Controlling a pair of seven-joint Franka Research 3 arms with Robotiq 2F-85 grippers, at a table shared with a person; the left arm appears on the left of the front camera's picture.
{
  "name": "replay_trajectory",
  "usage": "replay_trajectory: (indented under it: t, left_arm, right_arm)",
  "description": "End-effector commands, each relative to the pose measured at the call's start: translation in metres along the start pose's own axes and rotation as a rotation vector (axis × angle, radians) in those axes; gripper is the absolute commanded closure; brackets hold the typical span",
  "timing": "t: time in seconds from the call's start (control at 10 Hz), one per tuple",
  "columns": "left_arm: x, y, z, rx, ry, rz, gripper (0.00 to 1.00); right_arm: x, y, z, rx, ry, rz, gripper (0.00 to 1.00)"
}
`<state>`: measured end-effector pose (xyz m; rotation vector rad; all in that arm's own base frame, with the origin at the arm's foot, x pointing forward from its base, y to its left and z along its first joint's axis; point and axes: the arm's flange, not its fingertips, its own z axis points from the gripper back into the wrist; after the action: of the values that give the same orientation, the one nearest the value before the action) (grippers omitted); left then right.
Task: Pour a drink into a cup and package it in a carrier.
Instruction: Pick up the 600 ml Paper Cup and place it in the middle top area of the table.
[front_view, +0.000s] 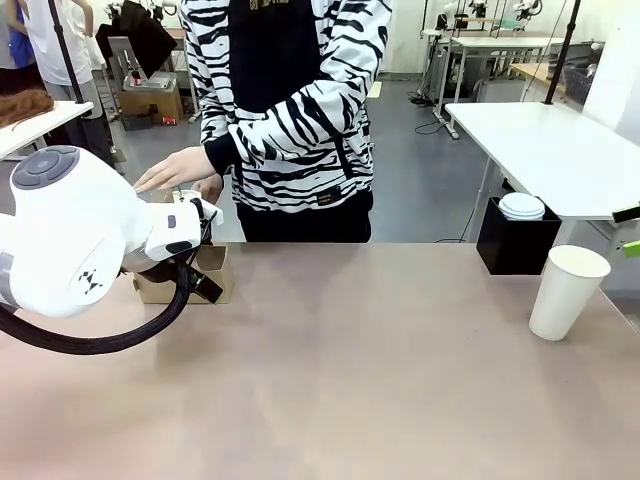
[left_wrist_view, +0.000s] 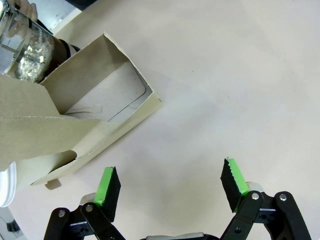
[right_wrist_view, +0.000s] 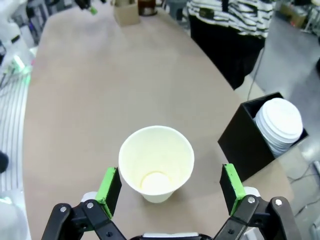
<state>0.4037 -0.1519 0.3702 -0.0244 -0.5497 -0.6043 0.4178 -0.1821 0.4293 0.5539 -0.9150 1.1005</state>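
Note:
The brown cardboard carrier (left_wrist_view: 85, 120) lies just ahead of my left gripper (left_wrist_view: 170, 187), which is open and holds nothing. A clear glass jug (left_wrist_view: 22, 55) stands behind the carrier, and the drink in it looks dark brown far off (right_wrist_view: 146, 6). In the front view my left arm (front_view: 90, 235) covers most of the carrier (front_view: 215, 270). The tall white cup (right_wrist_view: 156, 162) stands empty at the table's right (front_view: 568, 290). My right gripper (right_wrist_view: 170, 189) hovers open to the right of the cup, with the cup ahead of its fingers.
A black box (front_view: 515, 245) holding a stack of white lids (right_wrist_view: 280, 125) sits on the table's far right corner. A person in a striped top stands at the far side, with a hand (front_view: 175, 168) above the carrier.

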Motion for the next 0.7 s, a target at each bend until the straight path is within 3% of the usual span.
replay_trajectory:
  t: [0.0, 0.3, 0.6]
  left_arm:
    - [0.0, 0.0, 0.0, -0.001, -0.001, 0.0, 0.0]
    - [0.0, 0.0, 0.0, -0.001, -0.001, 0.0, 0.0]
    - [0.0, 0.0, 0.0, -0.001, -0.001, 0.0, 0.0]
  right_arm:
    - [-0.038, -0.005, 0.023, -0.049, -0.193, -0.026, 0.0]
    - [-0.089, -0.004, 0.03, -0.047, -0.329, -0.063, 0.0]
    - [-0.136, -0.004, 0.003, -0.043, -0.408, -0.085, 0.0]
